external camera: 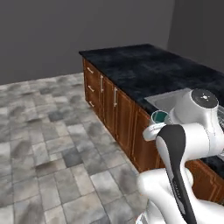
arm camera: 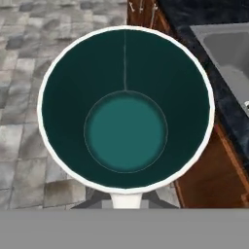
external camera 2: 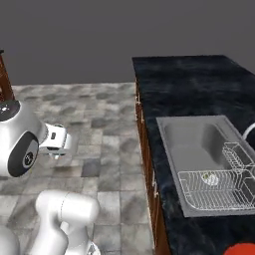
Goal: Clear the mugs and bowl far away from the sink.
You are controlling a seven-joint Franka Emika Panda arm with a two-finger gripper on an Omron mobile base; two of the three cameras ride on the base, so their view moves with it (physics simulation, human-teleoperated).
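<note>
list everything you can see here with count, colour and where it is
mug: one, white rim, dark teal inside, held at the gripper, over the floor beside the cabinets
bowl: one, red, on the counter near the sink
sink: one, steel, set in the counter
dish rack: one, wire, in the sink
counter: one, black
cabinets: brown wood, under the counter
floor: grey tiles
arm: one, white
gripper: shut on the mug

text: none legible | labels/brands: none — mug (arm camera: pixel 125 107) interior plain | numbers/signs: none — bench (external camera 2: pixel 199 89), upper right of frame, unmarked | sink (external camera 2: pixel 191 149): unmarked
</note>
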